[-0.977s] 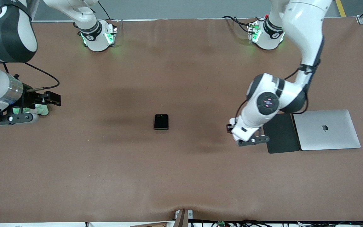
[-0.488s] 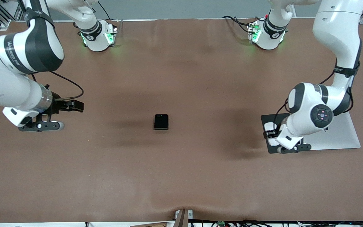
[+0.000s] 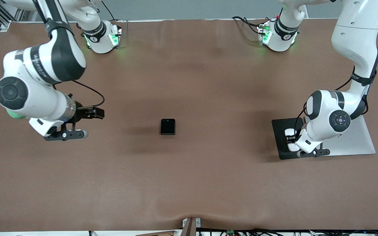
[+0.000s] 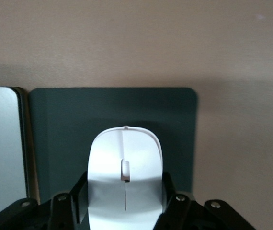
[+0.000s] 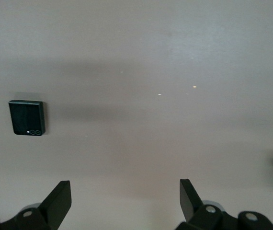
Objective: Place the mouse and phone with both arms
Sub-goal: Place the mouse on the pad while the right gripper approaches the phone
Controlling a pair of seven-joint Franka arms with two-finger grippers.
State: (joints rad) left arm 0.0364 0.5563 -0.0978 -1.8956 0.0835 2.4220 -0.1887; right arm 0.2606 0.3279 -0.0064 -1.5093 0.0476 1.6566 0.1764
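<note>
The black folded phone (image 3: 167, 126) lies flat in the middle of the table; it also shows in the right wrist view (image 5: 27, 117). My right gripper (image 3: 65, 131) is open and empty (image 5: 125, 201) over bare table, toward the right arm's end from the phone. My left gripper (image 3: 290, 141) is shut on the white mouse (image 4: 125, 177), one finger on each side (image 4: 125, 191). It holds the mouse low over the dark grey pad (image 3: 279, 131), which fills the left wrist view under the mouse (image 4: 64, 124). Part of the mouse shows in the front view (image 3: 289, 132).
A silver laptop (image 3: 356, 141) lies closed beside the pad at the left arm's end, partly under the left arm; its edge shows in the left wrist view (image 4: 2, 143). A pale green thing (image 3: 11, 114) peeks out under the right arm.
The left gripper carried the mouse from beside the pad to over it. The right arm swung from the table's end toward the phone. The phone has not moved.
</note>
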